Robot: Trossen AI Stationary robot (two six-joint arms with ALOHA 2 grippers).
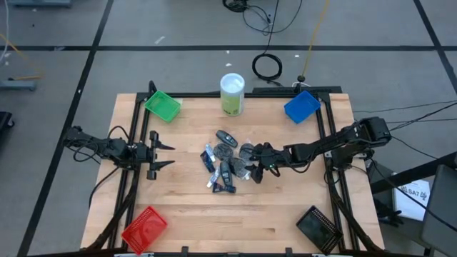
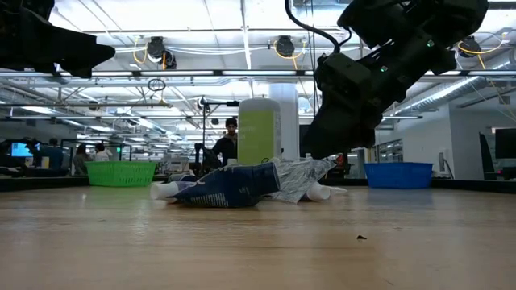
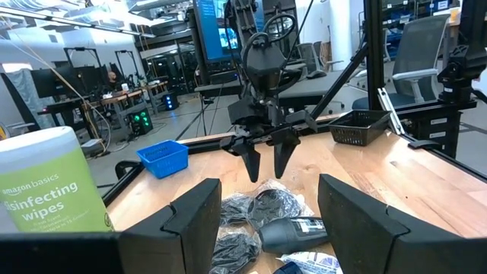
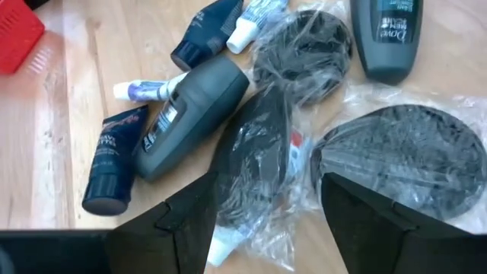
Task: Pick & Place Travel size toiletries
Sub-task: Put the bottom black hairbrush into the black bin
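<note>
The toiletries (image 1: 227, 158) lie heaped mid-worktop (image 1: 285, 214), between the two arms. The right gripper (image 1: 254, 171) hangs just above the heap's right edge with its jaws spread and nothing in them; directly under it lies a bagged tube (image 4: 255, 164), with a wrapped tin (image 4: 415, 164) beside it. To grasp well, it should probably drop straight down with one finger on each side of the tube, so the tin's loose wrap is not caught too. The left gripper (image 1: 166, 155) waits at the left, open and empty.

4 bins (image 1: 163, 106); 1 wipes canister (image 1: 232, 93); roughly 8 toiletries (image 1: 227, 161), pile overlaps; 2 arms.
</note>
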